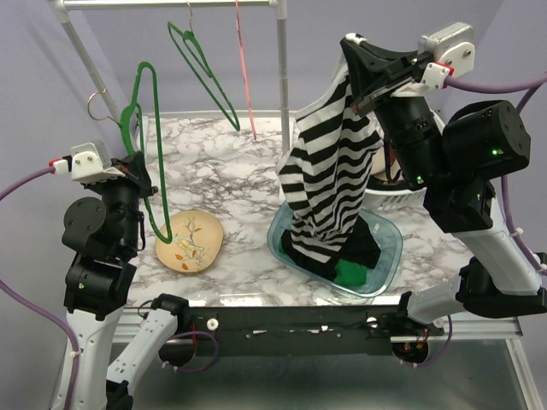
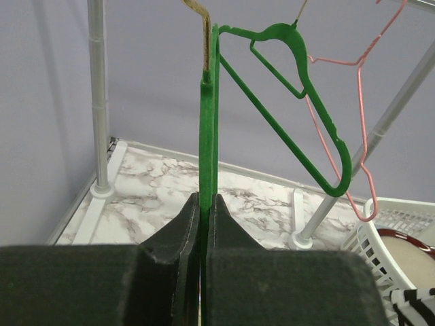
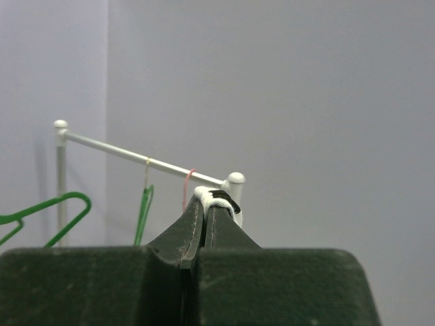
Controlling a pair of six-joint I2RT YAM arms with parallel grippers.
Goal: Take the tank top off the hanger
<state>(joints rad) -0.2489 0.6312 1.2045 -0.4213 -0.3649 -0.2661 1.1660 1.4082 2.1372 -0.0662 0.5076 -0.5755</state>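
A plain grey-violet wall [image 1: 51, 51] and a white-veined marble tabletop [image 1: 231, 154] are shown, with a white garment rack [image 1: 282, 77] standing along the far edge.

At the left of the overhead view, the left pincer [image 2: 204, 200] is seen clenched on a bare green hanger [image 2: 209, 136]. The hanger is held upright and edge-on between the two pads, and its hook is raised toward the upper left of the frame. No garment is carried on this hanger.

Lower centre-left, just beside the hanger's lower end, a round tan plate [image 1: 190, 242] with a floral print is laid on the tabletop.

In the upper centre, a second green hanger [image 2: 327, 125] and a thin pink hanger [image 1: 245, 77] are hung from the rack's bar.

Right of centre, the black-and-white striped tank top [image 1: 329, 162] is suspended from the right pincer [image 3: 205, 207], which is closed on a fold of its fabric at the upper right of the frame. The garment is well apart from the held hanger. Its lower end hangs over a clear bluish dish [image 1: 389, 256], where a green item [image 1: 350, 273] is partly covered.

At the far right, behind the right arm, a white slatted basket [image 2: 401, 224] is partly hidden.
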